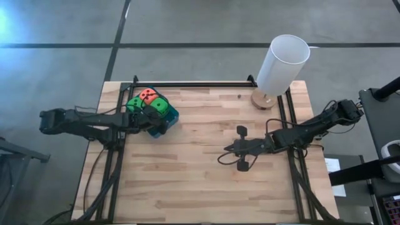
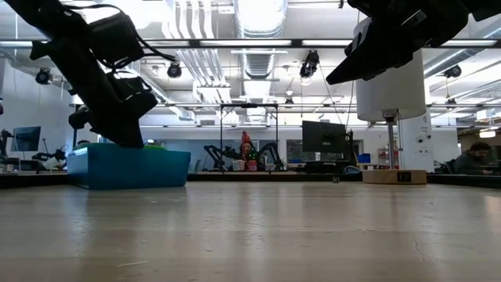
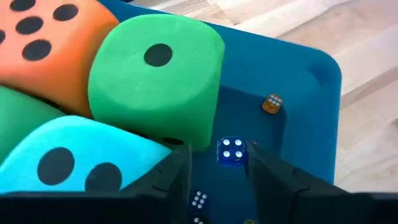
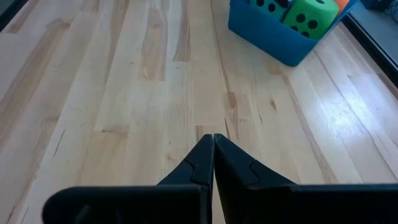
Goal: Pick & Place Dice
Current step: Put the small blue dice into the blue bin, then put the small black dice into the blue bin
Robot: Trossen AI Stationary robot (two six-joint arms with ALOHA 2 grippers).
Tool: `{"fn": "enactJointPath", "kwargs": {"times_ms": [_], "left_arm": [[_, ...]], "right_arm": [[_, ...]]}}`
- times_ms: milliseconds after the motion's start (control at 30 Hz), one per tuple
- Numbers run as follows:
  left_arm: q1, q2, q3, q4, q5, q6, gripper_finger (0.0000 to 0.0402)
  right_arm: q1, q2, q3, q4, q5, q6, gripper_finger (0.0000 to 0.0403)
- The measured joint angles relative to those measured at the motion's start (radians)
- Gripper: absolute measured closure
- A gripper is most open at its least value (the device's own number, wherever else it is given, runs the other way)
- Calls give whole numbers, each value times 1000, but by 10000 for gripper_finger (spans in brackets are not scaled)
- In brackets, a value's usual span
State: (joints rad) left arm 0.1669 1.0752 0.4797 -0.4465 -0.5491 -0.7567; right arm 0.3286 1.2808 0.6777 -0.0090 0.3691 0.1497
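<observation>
The wooden desk [image 1: 187, 181] lies mostly bare: a broad stretch of open boards runs from the blue tray [image 1: 170, 118] toward the near edge and across to the right side. Black rails frame the boards along the far, left and right edges, and the tray sits just inside the far left corner of that frame. A tall white cylinder [image 1: 282, 64] on a wooden base stands by the far right corner, well apart from the tray.

The right arm rests over the open boards right of the tray and nearer the front edge, its pincer [image 4: 213, 155] pressed together with the fingertips meeting and nothing between them.

The left arm reaches in from the left edge, and its pincer [image 3: 217, 171] is dipped into the tray, fingers [image 3: 177, 168] spread a little, pinching nothing; a small blue die [image 3: 232, 151] lies on the tray floor just beyond the gap.

The tray holds four large soft dice packed together: an orange-red die [image 3: 43, 43], a bright green die [image 3: 155, 81] touching it, a teal die [image 3: 81, 165] nearest the left pincer, and a second green die [image 3: 15, 121] partly hidden. Small dice lie loose on the tray floor, among them an amber die [image 3: 272, 103] near the tray wall.
</observation>
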Motion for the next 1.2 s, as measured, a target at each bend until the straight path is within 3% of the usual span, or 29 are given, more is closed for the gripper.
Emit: {"fn": "enactJointPath", "kwargs": {"times_ms": [133,533,700,900,1200], "left_arm": [[0,0,36,-30,1,71,239],[0,-3,81,-126,26,69,243],[-1,-18,120,-123,81,70,245],[-43,-20,168,-116,124,71,239],[-116,-20,224,-108,124,81,237]], "right_arm": [[0,0,0,0,0,0,394],[0,0,0,0,5,5,394],[-17,0,0,-3,99,71,394],[-126,0,-1,-74,100,211,394],[-384,3,-11,-179,96,313,394]]}}
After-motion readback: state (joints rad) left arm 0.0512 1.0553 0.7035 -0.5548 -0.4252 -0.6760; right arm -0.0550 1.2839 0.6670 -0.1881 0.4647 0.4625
